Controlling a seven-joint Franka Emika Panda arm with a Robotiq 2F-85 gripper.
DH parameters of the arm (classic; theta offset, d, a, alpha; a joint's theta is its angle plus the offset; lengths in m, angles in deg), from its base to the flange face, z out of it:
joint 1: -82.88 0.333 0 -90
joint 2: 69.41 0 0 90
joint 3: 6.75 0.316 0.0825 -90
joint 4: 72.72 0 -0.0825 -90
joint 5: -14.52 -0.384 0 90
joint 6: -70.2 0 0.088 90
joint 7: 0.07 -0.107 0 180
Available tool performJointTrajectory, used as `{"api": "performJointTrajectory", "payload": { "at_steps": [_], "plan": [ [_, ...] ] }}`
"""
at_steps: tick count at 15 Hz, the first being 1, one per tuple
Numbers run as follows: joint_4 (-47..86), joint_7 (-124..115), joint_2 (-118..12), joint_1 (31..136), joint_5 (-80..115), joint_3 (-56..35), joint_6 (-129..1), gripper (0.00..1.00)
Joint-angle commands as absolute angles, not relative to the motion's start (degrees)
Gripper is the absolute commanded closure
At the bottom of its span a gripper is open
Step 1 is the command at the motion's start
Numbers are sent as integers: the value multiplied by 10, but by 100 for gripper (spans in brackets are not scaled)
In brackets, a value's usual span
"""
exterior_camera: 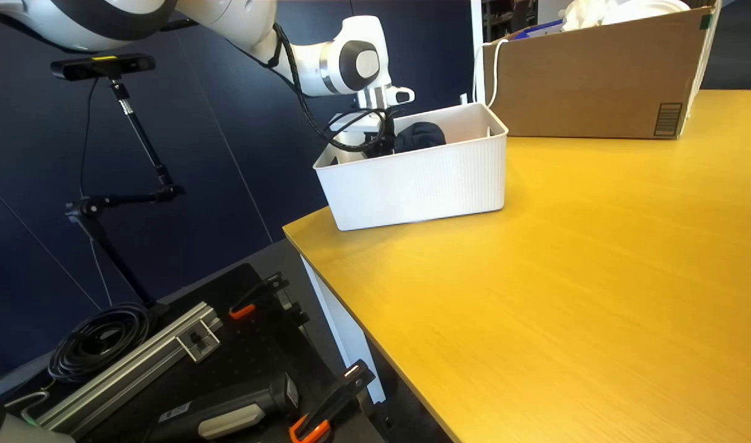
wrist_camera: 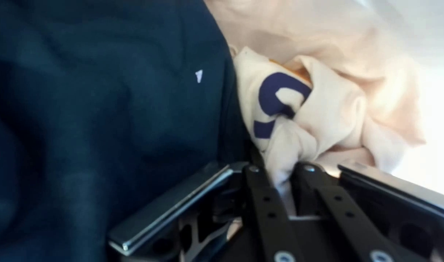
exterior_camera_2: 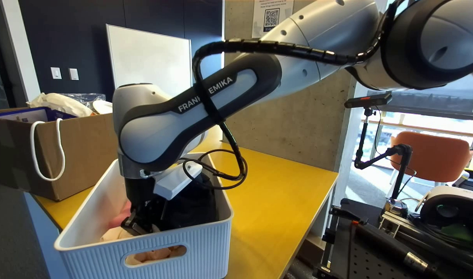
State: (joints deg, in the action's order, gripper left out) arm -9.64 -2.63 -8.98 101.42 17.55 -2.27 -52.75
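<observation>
My gripper (wrist_camera: pixel 281 173) reaches down into a white ribbed bin (exterior_camera: pixel 418 184), and its jaws are shut on a bunched cream cloth (wrist_camera: pixel 331 105) with purple print. A twist of that cloth is squeezed between the fingers. Against the left side of the gripper in the wrist view lies a dark navy cloth (wrist_camera: pixel 134 91); its dark bulk (exterior_camera: pixel 420 136) also shows inside the bin in both exterior views. Pink fabric (exterior_camera_2: pixel 122 217) lies behind the gripper (exterior_camera_2: pixel 141 224) in an exterior view. The fingertips are partly hidden by cloth and by the bin's wall.
The bin stands near a corner of a yellow table (exterior_camera: pixel 597 277). A cardboard box (exterior_camera: pixel 597 80) with white rope handles and packed items stands close to it. Loops of black cable (exterior_camera_2: pixel 221 182) hang from the arm above the bin's rim.
</observation>
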Motion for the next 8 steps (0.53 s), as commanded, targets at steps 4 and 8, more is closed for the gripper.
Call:
{"api": "performJointTrajectory", "payload": {
  "at_steps": [4, 8],
  "plan": [
    [-48, -66, -161, 1018, 186, -56, -517, 96],
    [6, -82, -241, 1017, 191, -83, -519, 96]
  ]
}}
